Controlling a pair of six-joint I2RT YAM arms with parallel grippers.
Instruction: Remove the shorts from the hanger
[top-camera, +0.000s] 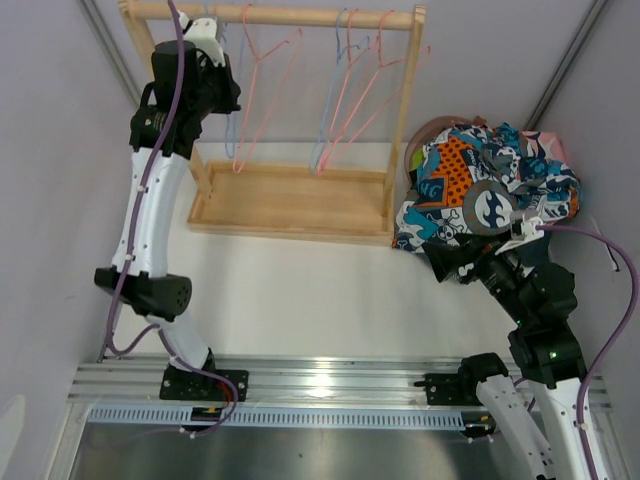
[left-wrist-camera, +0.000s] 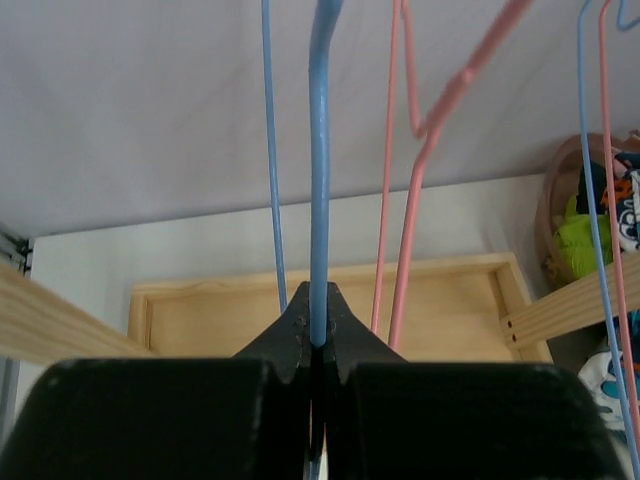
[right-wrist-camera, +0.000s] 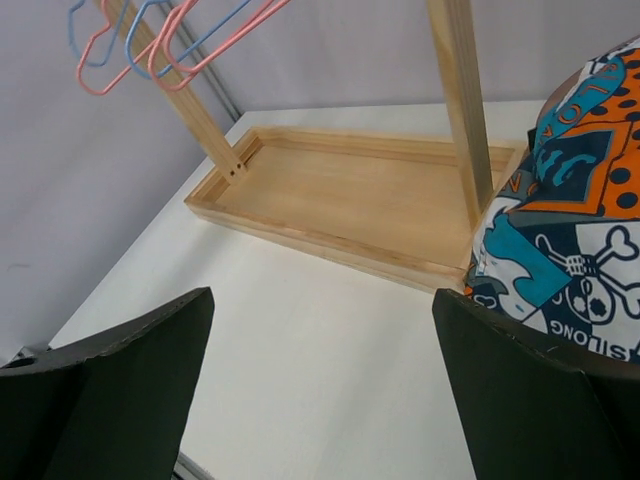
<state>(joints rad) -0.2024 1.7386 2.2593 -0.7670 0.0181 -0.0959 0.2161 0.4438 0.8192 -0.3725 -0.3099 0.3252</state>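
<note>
The shorts lie in a heap at the right of the table, the blue-orange-white printed pair on top. In the left wrist view a lime green pair shows in the basket. No shorts hang on the hangers. My left gripper is raised by the rack's left end and is shut on a bare blue hanger. My right gripper is open and empty over the white table, just in front of the heap.
The wooden rack stands at the back with a tray base and a top rail. Several bare pink hangers and blue hangers hang from the rail. A round basket sits under the heap.
</note>
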